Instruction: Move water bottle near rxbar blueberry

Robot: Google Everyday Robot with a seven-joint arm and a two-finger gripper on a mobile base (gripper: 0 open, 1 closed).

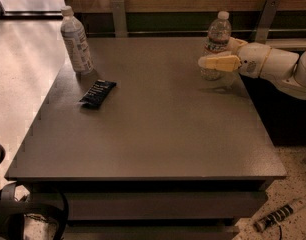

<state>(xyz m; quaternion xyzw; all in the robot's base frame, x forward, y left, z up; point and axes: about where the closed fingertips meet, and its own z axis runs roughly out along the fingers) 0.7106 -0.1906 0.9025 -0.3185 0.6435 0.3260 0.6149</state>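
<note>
A broad grey desk (158,134) fills most of the view, its top flat and matte, with a darker lower tier showing beneath its near edge. A white robot arm (279,65) reaches in over the desk's right edge, towards its far right part. A whitish bottle (76,41) with a large printed label stands upright near the desk's far left corner, close to the left edge. The water bottle (217,34), clear and ribbed with a white cap, stands upright on the desk's far right part, a little in from the back edge and well apart from the other bottle. The yellowish claw (216,59) sits at this bottle's lower body, crossing in front of it just above the desk top; whether it grips the bottle or only frames it, I cannot tell from this angle. The rxbar blueberry (98,93), a flat dark wrapper with pale lettering, lies at a slant on the desk's left side, nearer the viewer than the whitish bottle and far from the water bottle. Off the desk's near right corner, on the speckled floor, lies what looks like a small striped rod (278,216).
</note>
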